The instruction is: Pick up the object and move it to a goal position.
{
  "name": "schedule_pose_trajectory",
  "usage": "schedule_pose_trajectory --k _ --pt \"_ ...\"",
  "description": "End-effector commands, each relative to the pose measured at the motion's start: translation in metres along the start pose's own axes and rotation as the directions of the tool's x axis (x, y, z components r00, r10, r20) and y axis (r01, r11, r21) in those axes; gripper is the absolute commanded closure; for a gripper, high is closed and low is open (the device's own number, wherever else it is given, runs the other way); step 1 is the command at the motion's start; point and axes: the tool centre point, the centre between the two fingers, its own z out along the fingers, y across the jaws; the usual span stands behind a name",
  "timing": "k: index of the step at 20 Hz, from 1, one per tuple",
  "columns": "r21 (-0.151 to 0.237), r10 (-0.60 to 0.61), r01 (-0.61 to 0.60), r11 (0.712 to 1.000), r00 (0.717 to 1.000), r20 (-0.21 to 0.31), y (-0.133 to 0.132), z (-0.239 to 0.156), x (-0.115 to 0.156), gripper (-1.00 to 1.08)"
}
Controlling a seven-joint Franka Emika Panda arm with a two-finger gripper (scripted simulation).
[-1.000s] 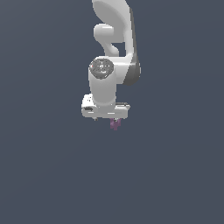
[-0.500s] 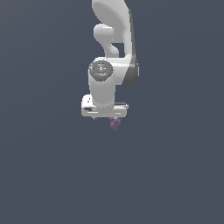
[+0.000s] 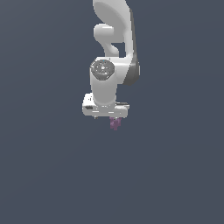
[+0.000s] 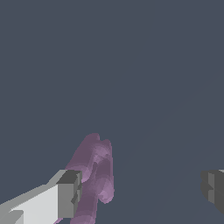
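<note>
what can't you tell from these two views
- Contact: in the wrist view the purple object sits against one finger; the other finger is far off. Whether it is touching cannot be told.
- Object's upper part: in the exterior view the gripper body hides it.
- Fingers: too small to make out in the exterior view.
- Goal position: no marker in either view.
- Finger bases: cut off by the wrist view's edge.

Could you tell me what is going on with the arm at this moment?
A single white robot arm hangs over a plain dark grey floor, its gripper pointing down at a small purple lumpy object. In the wrist view the jaws stand wide apart, the object lying against one finger and well clear of the other, so nothing is gripped yet.
</note>
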Motion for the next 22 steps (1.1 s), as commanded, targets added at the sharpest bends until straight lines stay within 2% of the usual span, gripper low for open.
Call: schedule_pose_trajectory --k 1,10,22 --pt "0.001 0.027 -0.027 1.0 1.0 -0.005 -0.003 0.0 -0.002 -0.92" --pt "0.014 0.191 -0.19 0.982 0.981 -0.036 -0.019 0.0 -0.012 -0.92" --pt "0.055 0.435 -0.432 0.9 0.897 -0.071 -0.041 0.001 -0.03 -0.92"
